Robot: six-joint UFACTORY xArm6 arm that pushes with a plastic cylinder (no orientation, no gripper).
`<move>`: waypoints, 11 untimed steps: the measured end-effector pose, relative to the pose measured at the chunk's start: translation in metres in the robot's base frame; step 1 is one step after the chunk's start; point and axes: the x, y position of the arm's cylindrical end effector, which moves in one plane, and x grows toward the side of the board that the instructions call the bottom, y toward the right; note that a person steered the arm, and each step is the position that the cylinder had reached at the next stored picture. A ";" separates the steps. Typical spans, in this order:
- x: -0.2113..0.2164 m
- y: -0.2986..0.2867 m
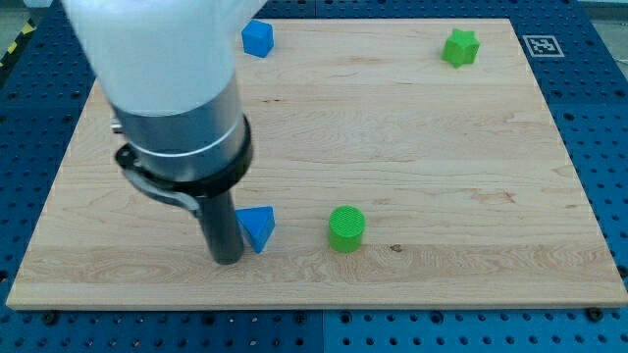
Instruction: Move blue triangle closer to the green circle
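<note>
Pale wooden board point(412, 147) on a blue perforated table point(599, 118). Rod descending from the arm's white and grey housing point(172, 88) at the view's left; my tip point(228, 259) down on the board near the view's bottom, pressed against the left edge of the blue triangle point(258, 226), touching or nearly so. No jaws on this tool, just the single dark rod, so nothing to open or close. Blue triangle at bottom centre-left, lying flat, with the green circle point(346, 228) near on its right, a small gap of bare wood between the two. Second blue block point(257, 38), shape unclear, at the view's top, partly tucked behind the housing. Green star-like block point(460, 47) at the top right, well apart from everything else. Black-and-white square marker tag point(540, 45) on the blue table, just right of the board's top right corner; pattern only, no readable letters. No other writing or brand visible.
</note>
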 end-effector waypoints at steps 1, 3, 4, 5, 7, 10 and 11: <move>0.000 -0.026; -0.003 -0.024; -0.017 -0.045; -0.028 -0.047; -0.039 0.026; -0.032 0.072; -0.032 0.073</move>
